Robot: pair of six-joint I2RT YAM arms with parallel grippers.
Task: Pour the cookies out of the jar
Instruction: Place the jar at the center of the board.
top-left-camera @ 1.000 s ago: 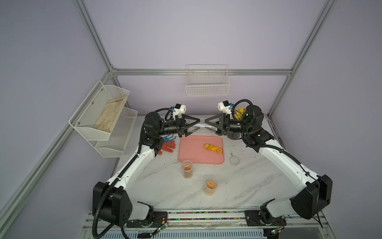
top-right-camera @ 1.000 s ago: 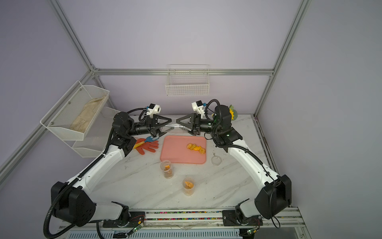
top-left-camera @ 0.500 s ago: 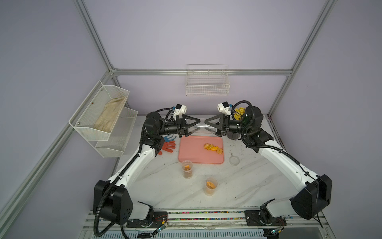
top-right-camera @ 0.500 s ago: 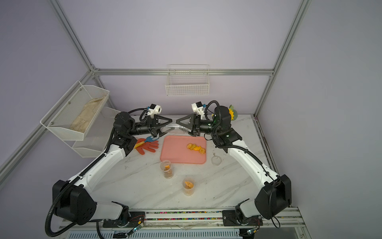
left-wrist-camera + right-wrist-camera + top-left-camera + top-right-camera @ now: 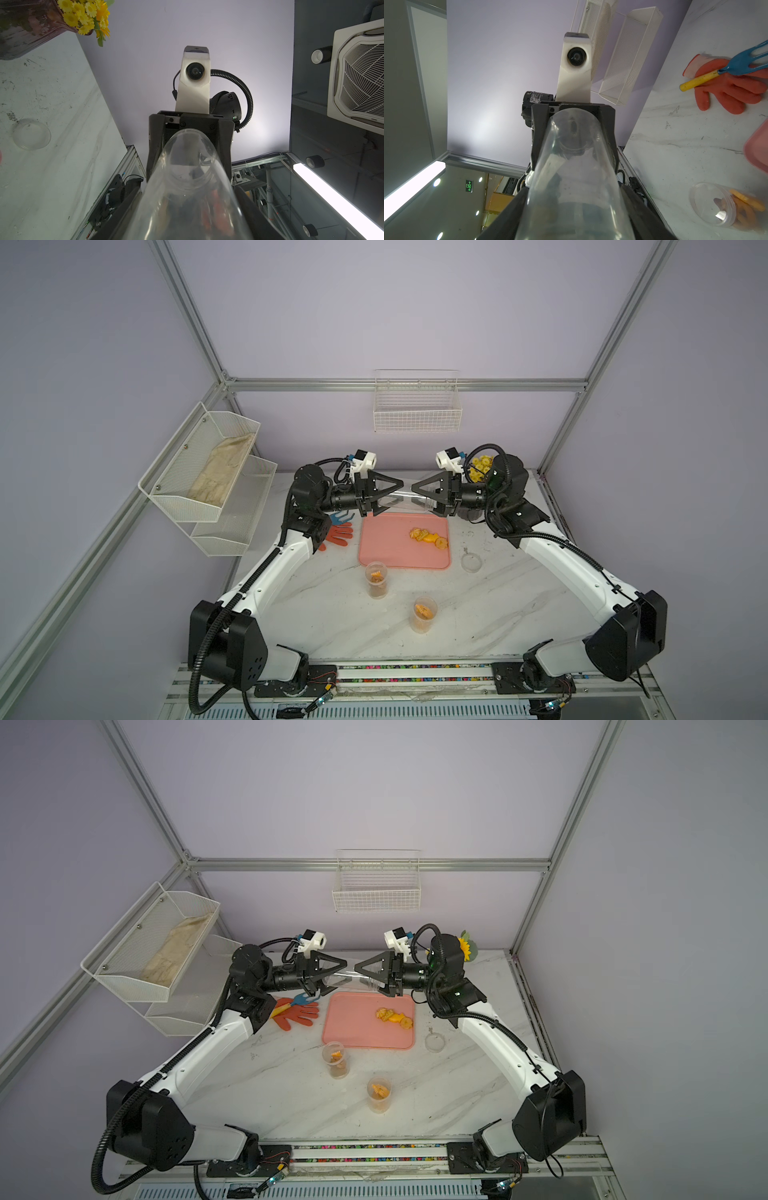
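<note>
Broadly, next to nothing is seen to have moved on the desk (image 5: 332,614) over the past second. Both arms are kept in the same mirrored reach at the far side, above the back edge of the pink tray (image 5: 382,547). Between them the clear jar (image 5: 409,501) is held level in the air as before, and no biscuit can be made out through its wall in either wrist view. What looks like its base end is gripped by the left pincer (image 5: 395,494), which is spread wide around it. The mouth end is taken by the right pincer (image 5: 422,501), whose jaws are set against the plastic on either side. The cookies (image 5: 428,537) are left in a small heap on the tray's right half, unchanged in outline. From this it may be judged that the pour is finished. Only the setting down of the jar is left, and perhaps the refitting of the clear lid (image 5: 471,562) lying just beside the tray.
</note>
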